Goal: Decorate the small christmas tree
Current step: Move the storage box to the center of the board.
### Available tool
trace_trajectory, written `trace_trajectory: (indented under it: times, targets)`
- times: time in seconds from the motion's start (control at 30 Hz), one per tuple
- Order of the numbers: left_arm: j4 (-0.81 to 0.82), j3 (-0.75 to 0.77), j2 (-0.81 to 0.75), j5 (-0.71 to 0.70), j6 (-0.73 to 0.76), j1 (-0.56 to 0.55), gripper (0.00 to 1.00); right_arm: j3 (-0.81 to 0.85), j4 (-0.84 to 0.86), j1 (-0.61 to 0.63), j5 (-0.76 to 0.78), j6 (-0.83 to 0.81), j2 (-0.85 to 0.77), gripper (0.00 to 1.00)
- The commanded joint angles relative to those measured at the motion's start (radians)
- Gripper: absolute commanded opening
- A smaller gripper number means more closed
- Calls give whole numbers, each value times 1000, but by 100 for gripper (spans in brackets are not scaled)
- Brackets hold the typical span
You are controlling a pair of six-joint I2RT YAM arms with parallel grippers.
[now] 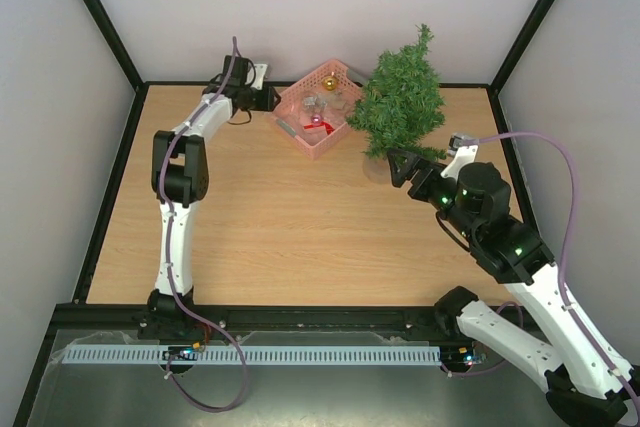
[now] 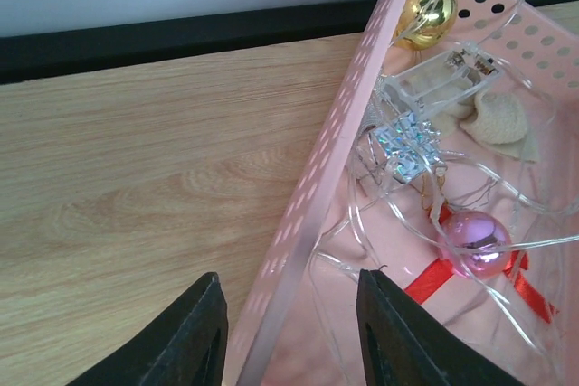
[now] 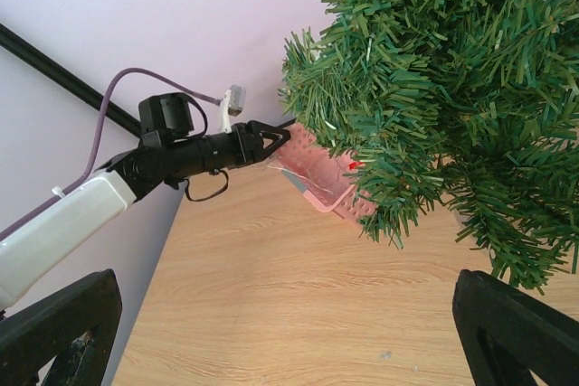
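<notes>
The small christmas tree (image 1: 400,97), bushy and dark green, stands at the back right of the table and fills the top right of the right wrist view (image 3: 452,61). Left of it sits a pink basket (image 1: 345,75). My left gripper (image 1: 272,99) straddles the basket's left wall (image 2: 317,196) with its jaws apart, one finger outside over the wood and one inside over clear light wire; the left gripper (image 2: 291,279) touches neither side of the wall. My right gripper (image 1: 397,162) is wide open and empty by the tree's foot, with bare table under the right gripper (image 3: 285,282).
The basket holds a gold ball (image 2: 425,11), a pink ball (image 2: 475,243), a red ribbon (image 2: 434,282), a clear battery box (image 2: 434,83) and tangled clear wire. Black frame rails and pale walls bound the table close behind the basket and tree.
</notes>
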Motion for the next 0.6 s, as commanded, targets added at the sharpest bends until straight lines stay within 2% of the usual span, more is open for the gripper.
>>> trace_trajectory:
  times: [0.0,0.17,0.4,0.57]
  targets:
    - [27,28,17,-13,61,3,39,28,13,7,-7,-17,4,98]
    - [40,28,21,-35,119,-4,33,32,-8,7,-1,-28,2,98]
    - [35,-49,-34,-52,200,-17,15,46,-31,7,22,-56,-7,98]
    - [44,-194,-144,-80,264,-22,9,60,-59,7,32,-79,-10,98]
